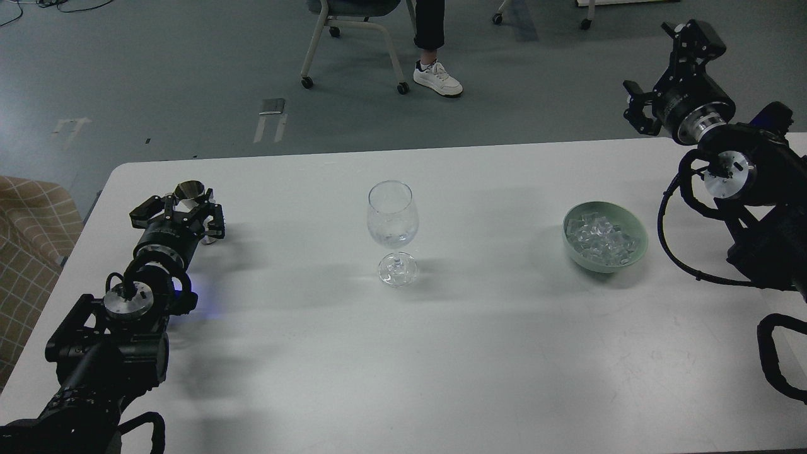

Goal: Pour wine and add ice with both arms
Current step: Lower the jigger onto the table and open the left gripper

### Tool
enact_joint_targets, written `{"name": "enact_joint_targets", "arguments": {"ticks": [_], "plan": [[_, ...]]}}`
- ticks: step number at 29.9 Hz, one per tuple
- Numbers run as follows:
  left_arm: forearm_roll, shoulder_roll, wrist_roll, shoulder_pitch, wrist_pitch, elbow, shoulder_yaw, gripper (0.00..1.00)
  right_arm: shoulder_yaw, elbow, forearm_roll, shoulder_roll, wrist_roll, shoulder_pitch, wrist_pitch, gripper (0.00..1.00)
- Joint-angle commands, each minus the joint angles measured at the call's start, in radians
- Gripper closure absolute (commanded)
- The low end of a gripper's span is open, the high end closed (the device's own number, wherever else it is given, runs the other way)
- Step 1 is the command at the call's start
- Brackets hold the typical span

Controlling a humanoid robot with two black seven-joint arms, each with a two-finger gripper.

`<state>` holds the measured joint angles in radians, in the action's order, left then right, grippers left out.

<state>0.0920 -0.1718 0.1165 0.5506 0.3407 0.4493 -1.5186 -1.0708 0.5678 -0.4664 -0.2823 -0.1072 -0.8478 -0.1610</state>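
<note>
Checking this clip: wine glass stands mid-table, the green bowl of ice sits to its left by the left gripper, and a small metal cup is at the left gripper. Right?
Not quite. The head view shows the green bowl of ice right of the wine glass, toward the right arm. The rest holds: the small metal cup is at the left gripper.

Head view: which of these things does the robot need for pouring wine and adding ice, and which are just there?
For the job:
- wine glass
- small metal cup at the left gripper
- green bowl of ice
- right gripper, raised

Just there:
- chair and a person's shoe beyond the white table
</note>
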Motion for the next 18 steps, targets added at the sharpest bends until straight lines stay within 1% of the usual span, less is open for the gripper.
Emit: {"name": "enact_joint_targets", "arguments": {"ticks": [1,8,9,11,14,15,18], "plan": [[0.0,0.0,0.002,-0.001,0.0,0.0,0.0,0.41,0.0,0.001,0.0,0.0,0.0,0.0,0.0,0.0],[0.0,-0.002,0.005,0.011,-0.002,0.006,0.0,0.34,-0.001,0.001,0.002,0.0,0.0,0.0,0.0,0.0],[0.0,0.0,0.003,0.012,0.0,0.014,-0.002,0.29,-0.001,0.001,0.002,0.0,0.0,0.0,0.0,0.0],[0.0,0.0,0.003,0.015,0.0,0.02,0.0,0.24,-0.001,0.001,0.002,0.0,0.001,0.0,0.0,0.0],[0.0,-0.002,0.003,0.025,-0.002,0.023,0.0,0.23,-0.001,0.001,0.002,-0.001,0.0,0.0,0.0,0.0],[0.0,-0.002,0.002,0.026,-0.002,0.025,0.0,0.21,-0.001,0.001,0.002,0.0,0.0,0.001,0.0,0.0],[-0.001,-0.002,0.002,0.031,0.0,0.037,0.0,0.18,-0.001,0.001,0.002,0.0,0.0,0.001,0.0,0.0]]}}
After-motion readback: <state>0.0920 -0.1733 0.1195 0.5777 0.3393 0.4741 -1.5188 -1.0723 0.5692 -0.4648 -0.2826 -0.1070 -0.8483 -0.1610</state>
